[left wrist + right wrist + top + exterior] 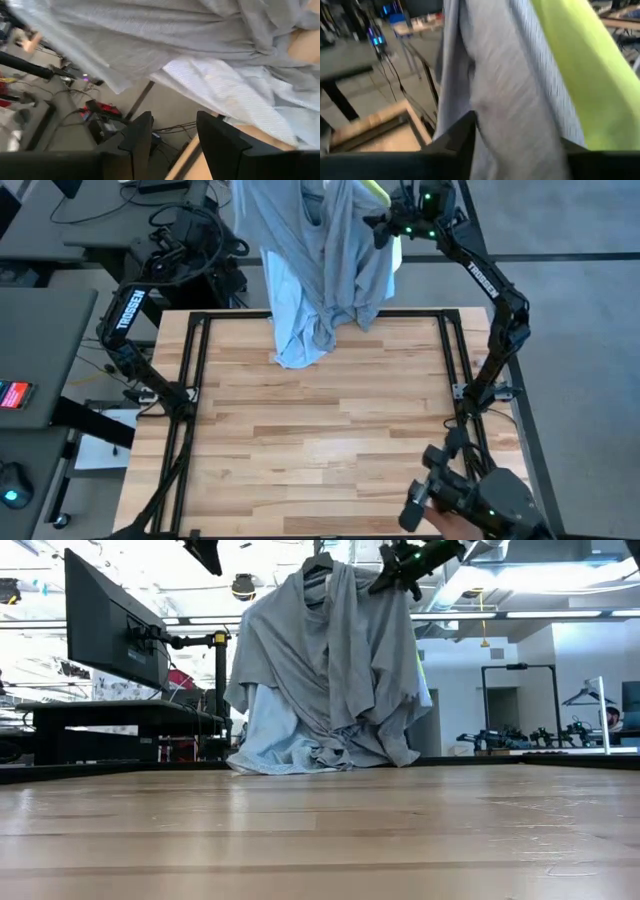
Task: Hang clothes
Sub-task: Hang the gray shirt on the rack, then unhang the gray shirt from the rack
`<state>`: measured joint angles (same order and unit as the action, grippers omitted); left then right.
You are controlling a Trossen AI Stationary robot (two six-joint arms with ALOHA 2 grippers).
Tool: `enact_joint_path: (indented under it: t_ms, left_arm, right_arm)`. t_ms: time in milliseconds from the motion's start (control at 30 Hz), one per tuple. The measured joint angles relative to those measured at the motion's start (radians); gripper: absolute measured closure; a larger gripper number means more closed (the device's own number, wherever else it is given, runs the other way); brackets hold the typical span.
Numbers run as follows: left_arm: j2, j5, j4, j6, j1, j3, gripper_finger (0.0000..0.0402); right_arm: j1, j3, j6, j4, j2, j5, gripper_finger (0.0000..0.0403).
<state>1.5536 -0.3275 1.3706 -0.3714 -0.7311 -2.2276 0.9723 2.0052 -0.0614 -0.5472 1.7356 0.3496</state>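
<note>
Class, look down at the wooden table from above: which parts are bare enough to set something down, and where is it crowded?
Bare: the middle and near side of the table, between the black frame rails. Crowded: the far edge, where the grey T-shirt and pale blue shirt hang onto the wood beside the right gripper.

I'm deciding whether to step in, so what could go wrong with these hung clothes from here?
1. The right pincer sits against the grey T-shirt up by the hanger; pulling away could snag the fabric and drag it off.
2. The pale blue shirt trails onto the table, so it may catch there.
3. The neon-yellow T-shirt is bunched behind the others, easily disturbed.
</note>
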Motion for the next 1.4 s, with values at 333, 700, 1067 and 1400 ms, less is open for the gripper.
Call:
enact_joint_path:
  t_ms: [333, 700, 1067, 1400]
  left_arm:
    - [-0.003, 0.282, 0.012, 0.058, 0.0, 0.0, 0.026]
    - [-0.023, 0.385, 0.028, 0.145, 0.182, 0.07, 0.026]
    - [-0.131, 0.255, -0.22, 0.375, 0.569, 0.512, 0.026]
    - [-0.343, 0.184, -0.978, 0.533, 0.767, 0.849, 0.026]
  right_arm:
    - [-0.055, 0.0, 0.007, -0.361, -0.218, 0.002, 0.0193]
    - [-0.369, -0.054, 0.159, -0.745, -0.404, -0.067, 0.02]
    - [-0.827, -0.593, 0.447, -0.398, -0.565, -0.312, 0.0201]
    - [-1.019, -0.84, 0.446, 0.195, -0.575, -0.378, 0.0201]
